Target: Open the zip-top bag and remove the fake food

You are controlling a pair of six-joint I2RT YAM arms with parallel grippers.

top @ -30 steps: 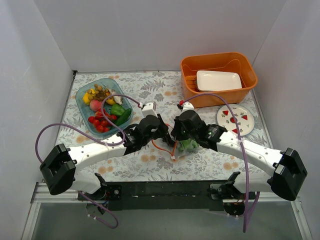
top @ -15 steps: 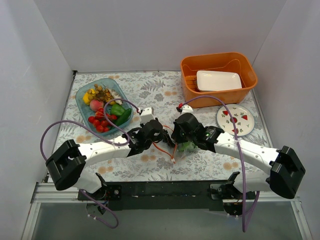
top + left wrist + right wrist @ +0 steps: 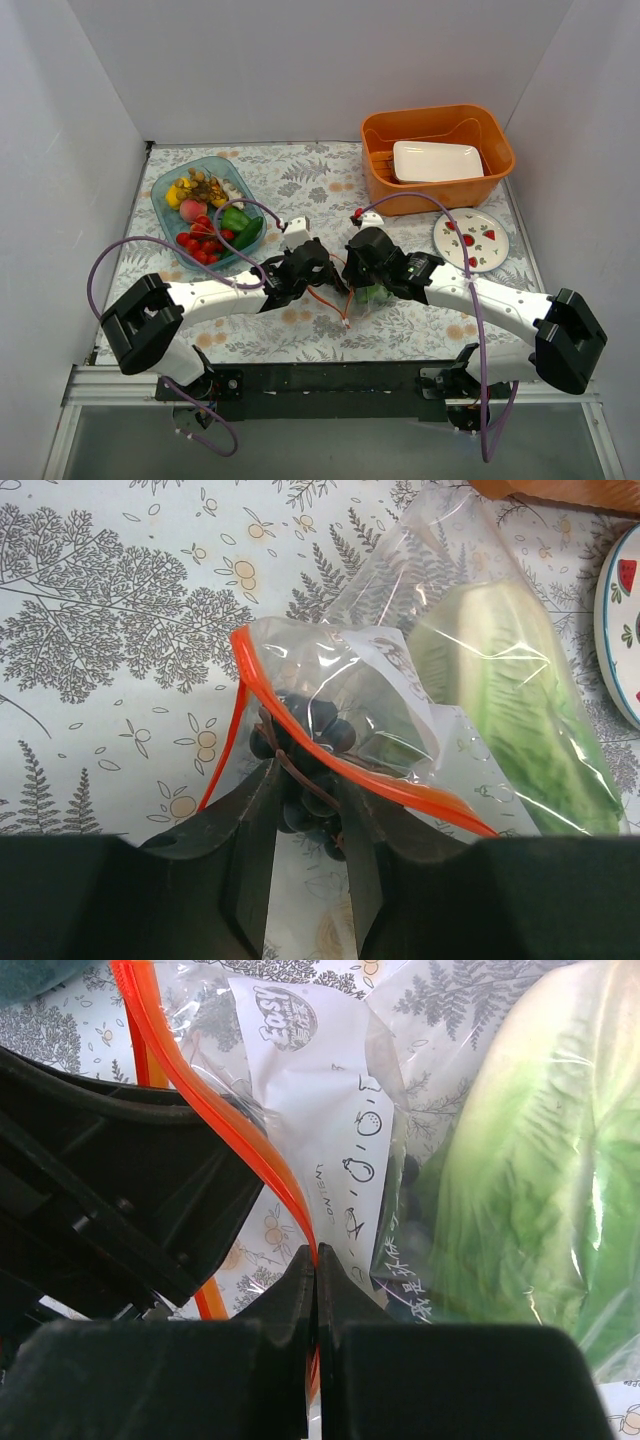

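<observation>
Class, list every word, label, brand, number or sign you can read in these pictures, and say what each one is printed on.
"CONTENT", sideways, first letter unclear: white label panel of the zip-top bag.
Round logo on that panel: lettering too blurred to read.
Small food drawings beside the word: signs only, no words.
Fine print at the panel's creased edge: too small to read.

Clear zip-top bag [image 3: 400,580], orange strip [image 3: 400,785] parted, holds pale-green lettuce [image 3: 500,710] and dark cluster [image 3: 310,725].
</observation>
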